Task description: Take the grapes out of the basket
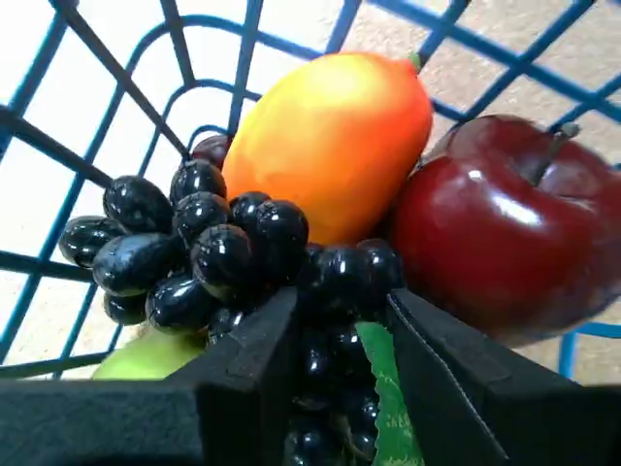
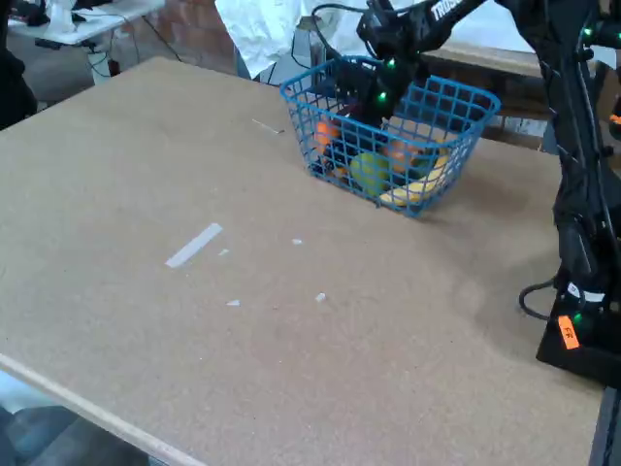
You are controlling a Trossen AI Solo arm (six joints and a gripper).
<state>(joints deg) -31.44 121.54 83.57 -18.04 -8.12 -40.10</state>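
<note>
Grapes [image 1: 209,248] lie inside blue basket [image 2: 456,97], bunch resting against orange-yellow mango [image 1: 330,141], dark red apple [image 1: 505,223] just beside mango on right in wrist view. Green fruit [image 1: 146,357] peeks under bunch. Hand [image 1: 342,340] reaches into basket, black fingers [image 1: 254,349] closing around leaf end of grapes; green leaf [image 1: 388,408] shows between them. Fixed view: basket sits near far edge of table [image 2: 243,330], toward right corner; arm [image 2: 582,175] bends over it. White tape strip [image 2: 193,245] lies mid-table, well apart from basket.
</note>
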